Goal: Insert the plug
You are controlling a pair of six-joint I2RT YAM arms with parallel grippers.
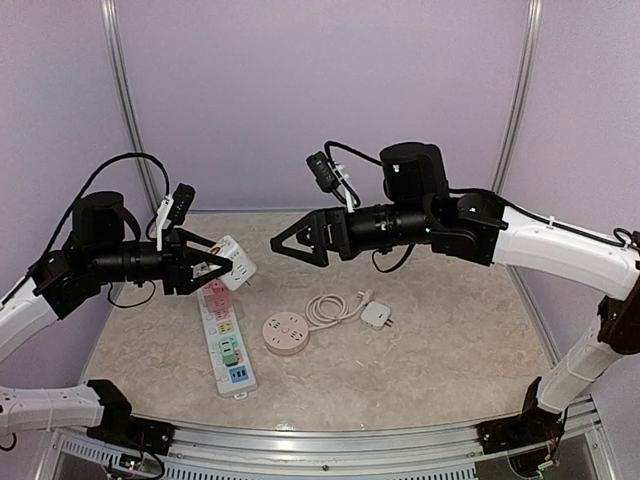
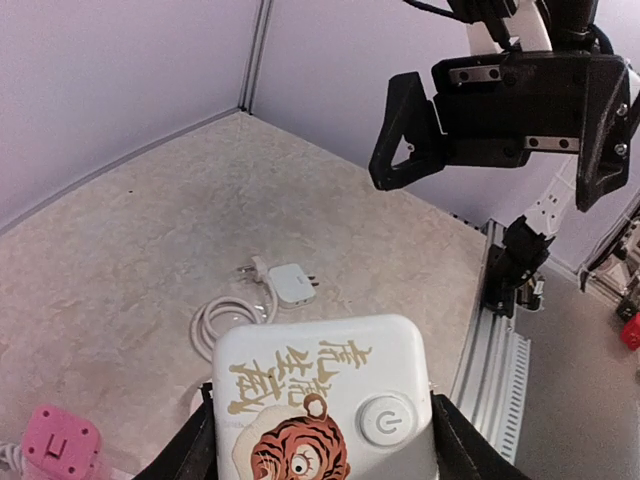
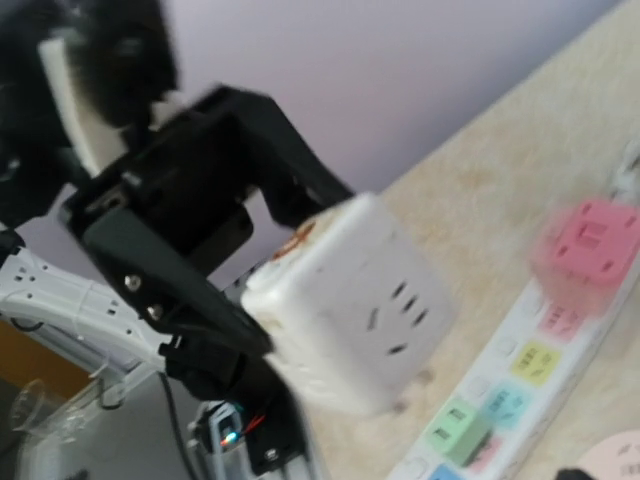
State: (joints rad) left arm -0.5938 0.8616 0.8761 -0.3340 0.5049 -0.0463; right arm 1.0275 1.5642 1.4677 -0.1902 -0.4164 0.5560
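Observation:
My left gripper [image 1: 222,268] is shut on a white cube socket [image 1: 233,262] with a tiger picture and a power button, held above the table's left side. The cube fills the bottom of the left wrist view [image 2: 325,400] and shows its slotted face in the right wrist view [image 3: 350,300]. My right gripper [image 1: 280,243] is open and empty, held in the air to the right of the cube and pointing at it. A white plug [image 1: 375,315] with a coiled white cable [image 1: 330,308] lies on the table; the plug also shows in the left wrist view [image 2: 290,283].
A long white power strip [image 1: 228,345] with coloured sockets lies below the cube, a pink block [image 1: 214,291] at its far end. A round pink socket [image 1: 286,332] lies beside it. Lilac walls enclose the marbled table [image 1: 450,350]; a metal rail runs along its near edge.

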